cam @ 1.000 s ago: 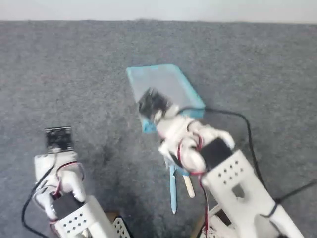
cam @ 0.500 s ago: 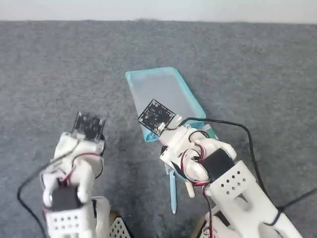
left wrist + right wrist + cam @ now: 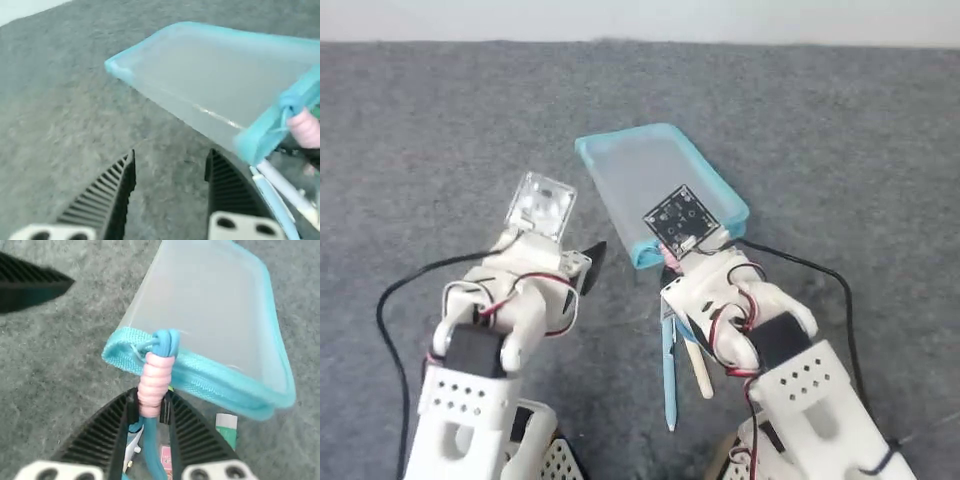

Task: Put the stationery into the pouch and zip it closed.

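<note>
The translucent blue pouch (image 3: 655, 185) lies mid-table, its zip edge toward the arms. My right gripper (image 3: 149, 399) is shut on the pink zipper pull (image 3: 154, 377) at the pouch's (image 3: 210, 320) near corner; the same pink zipper pull (image 3: 670, 258) peeks out below the wrist camera. Open and holding nothing, my left gripper (image 3: 172, 182) hovers over the mat just short of the pouch (image 3: 220, 85), left of that corner. Its dark fingertip (image 3: 592, 256) points at the pouch. A blue pen (image 3: 668, 375) and a cream stick (image 3: 701, 372) lie under the right arm.
A grey carpet-like mat (image 3: 440, 130) covers the table. A green-capped item (image 3: 226, 424) and a small pink item (image 3: 165, 456) lie beside the pen under the right gripper. The right arm's black cable (image 3: 820, 270) loops to the right.
The left arm swung up from its rest at the near left to the pouch's near corner. The right gripper moved right with the pull, and the pouch turned and shifted with it.
</note>
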`<state>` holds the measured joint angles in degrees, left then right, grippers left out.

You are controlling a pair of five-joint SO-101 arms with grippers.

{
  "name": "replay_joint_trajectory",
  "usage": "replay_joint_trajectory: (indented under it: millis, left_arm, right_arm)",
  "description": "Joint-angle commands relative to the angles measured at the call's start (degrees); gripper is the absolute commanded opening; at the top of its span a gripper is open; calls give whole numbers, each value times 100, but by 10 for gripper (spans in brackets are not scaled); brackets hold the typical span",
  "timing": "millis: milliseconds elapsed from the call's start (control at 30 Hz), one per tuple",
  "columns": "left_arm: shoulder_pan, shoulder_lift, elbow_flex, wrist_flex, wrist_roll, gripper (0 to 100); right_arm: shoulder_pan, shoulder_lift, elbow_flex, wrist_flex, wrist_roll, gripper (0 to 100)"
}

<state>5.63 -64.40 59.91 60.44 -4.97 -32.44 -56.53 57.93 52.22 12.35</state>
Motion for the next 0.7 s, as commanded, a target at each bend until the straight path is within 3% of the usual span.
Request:
replay_joint_trajectory:
  millis: [0,233,667]
  left_arm:
    - [360,-730,365,-281,-35,219]
    - [809,-1512,637,237,-308,220]
    - [826,-642,936,-642,-316,221]
  right_arm:
    - [-127,-303,-62,-75,-62,6]
    - [22,-127,-237,-84,-88,6]
    - [-664,567,-826,251,-237,6]
